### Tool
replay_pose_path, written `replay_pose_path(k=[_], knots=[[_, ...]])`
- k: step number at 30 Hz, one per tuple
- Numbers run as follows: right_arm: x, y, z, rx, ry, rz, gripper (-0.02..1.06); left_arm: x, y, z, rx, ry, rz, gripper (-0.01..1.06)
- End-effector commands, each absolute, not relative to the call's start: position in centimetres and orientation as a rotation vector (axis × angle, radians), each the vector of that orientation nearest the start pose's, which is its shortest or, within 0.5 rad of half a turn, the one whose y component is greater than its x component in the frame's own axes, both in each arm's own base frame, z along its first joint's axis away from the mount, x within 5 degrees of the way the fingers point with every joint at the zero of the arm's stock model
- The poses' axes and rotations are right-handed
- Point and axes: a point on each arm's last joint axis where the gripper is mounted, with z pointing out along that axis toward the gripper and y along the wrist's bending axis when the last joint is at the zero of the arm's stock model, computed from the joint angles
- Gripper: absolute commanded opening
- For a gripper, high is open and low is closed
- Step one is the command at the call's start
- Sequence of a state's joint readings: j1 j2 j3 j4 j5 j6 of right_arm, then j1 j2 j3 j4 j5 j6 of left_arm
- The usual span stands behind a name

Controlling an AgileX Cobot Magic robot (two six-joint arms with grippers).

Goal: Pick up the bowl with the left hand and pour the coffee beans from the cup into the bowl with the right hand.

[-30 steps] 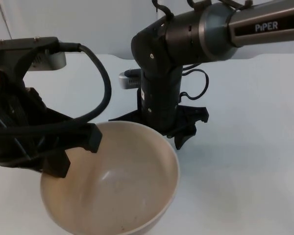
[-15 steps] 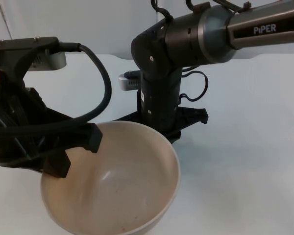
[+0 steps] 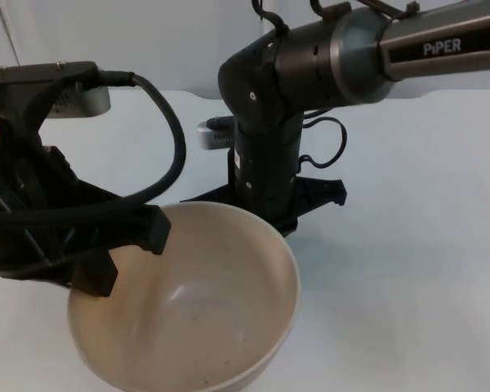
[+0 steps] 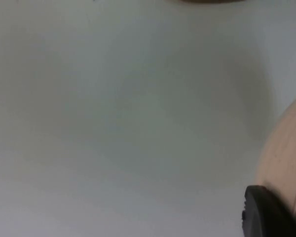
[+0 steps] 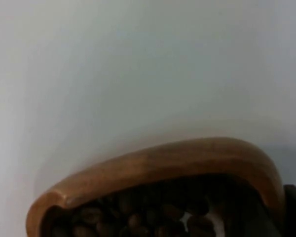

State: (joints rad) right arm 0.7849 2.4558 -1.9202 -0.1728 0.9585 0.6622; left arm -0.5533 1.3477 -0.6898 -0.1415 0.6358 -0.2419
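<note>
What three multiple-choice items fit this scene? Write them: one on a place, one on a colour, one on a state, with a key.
1. Where is the bowl?
A. Held at its rim by the left gripper
B. Upside down on the table
C. Stacked on the cup

2. What colour is the cup?
A. Blue
B. Wooden brown
C. White

3. What is in the bowl?
A. A heap of beans
B. Water
C. No beans yet

Key: 1 A, the left gripper has its jaws on the rim of the bowl. 2 B, the cup has a brown wooden rim. 3 C, the coffee beans lie in the cup and the bowl's inside is bare.
</note>
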Motion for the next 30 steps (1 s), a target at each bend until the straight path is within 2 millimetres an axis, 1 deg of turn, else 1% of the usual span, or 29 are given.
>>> replay_pose_path(k=[1, 2, 3, 4, 7, 8, 11, 12, 13, 15, 17, 18, 22, 24, 25, 30], knots=[[36.0, 33.7, 10.7, -0.326, 2.883, -0.032, 0.0, 19.1, -12.9, 20.7, 0.289, 2.795, -0.359, 0.0], [36.2, 33.4, 11.3, -0.335, 2.872, -0.039, 0.0, 19.1, -12.9, 20.7, 0.289, 2.795, -0.359, 0.0], [36.2, 33.4, 11.3, -0.335, 2.872, -0.039, 0.0, 19.1, -12.9, 20.7, 0.289, 2.795, -0.359, 0.0], [36.7, 32.8, 12.3, -0.342, 2.863, -0.035, 0.0, 19.1, -12.9, 20.7, 0.289, 2.795, -0.359, 0.0], [37.4, 31.4, 14.3, -0.362, 2.861, -0.046, 0.0, 19.1, -12.9, 20.7, 0.282, 2.797, -0.36, 0.0], [37.4, 31.4, 14.3, -0.362, 2.861, -0.046, 0.0, 19.1, -12.9, 20.7, 0.282, 2.797, -0.36, 0.0], [38.0, 29.8, 16.4, -0.381, 2.869, -0.031, 0.0, 19.1, -12.9, 20.7, 0.281, 2.797, -0.358, 0.0], [38.3, 29.2, 16.9, -0.389, 2.879, -0.01, 0.0, 19.1, -12.8, 20.7, 0.282, 2.798, -0.357, 0.0], [38.3, 29.2, 16.9, -0.389, 2.879, -0.01, 0.0, 19.1, -12.8, 20.7, 0.282, 2.798, -0.357, 0.0], [38.7, 28.1, 18.4, -0.392, 2.878, 0.042, 0.0, 19.1, -12.8, 20.7, 0.284, 2.798, -0.355, 0.0], [39.0, 27.1, 19.7, -0.404, 2.868, 0.031, 0.0, 19.1, -12.8, 20.7, 0.284, 2.798, -0.355, 0.0], [39.0, 27.1, 19.7, -0.404, 2.868, 0.031, 0.0, 19.1, -12.8, 20.7, 0.284, 2.798, -0.355, 0.0], [38.9, 25.6, 22.8, -0.471, 2.83, 0.032, 0.0, 19.1, -12.8, 20.7, 0.27, 2.8, -0.356, 0.0], [38.4, 25.3, 24.5, -0.513, 2.802, 0.037, 0.0, 19.1, -12.8, 20.7, 0.273, 2.797, -0.354, 0.0], [38.4, 25.3, 24.5, -0.513, 2.802, 0.037, 0.0, 19.1, -12.8, 20.7, 0.273, 2.797, -0.354, 0.0], [36.9, 24.3, 28.7, -0.607, 2.739, 0.046, 0.0, 19.2, -12.8, 20.7, 0.266, 2.792, -0.358, 0.0]])
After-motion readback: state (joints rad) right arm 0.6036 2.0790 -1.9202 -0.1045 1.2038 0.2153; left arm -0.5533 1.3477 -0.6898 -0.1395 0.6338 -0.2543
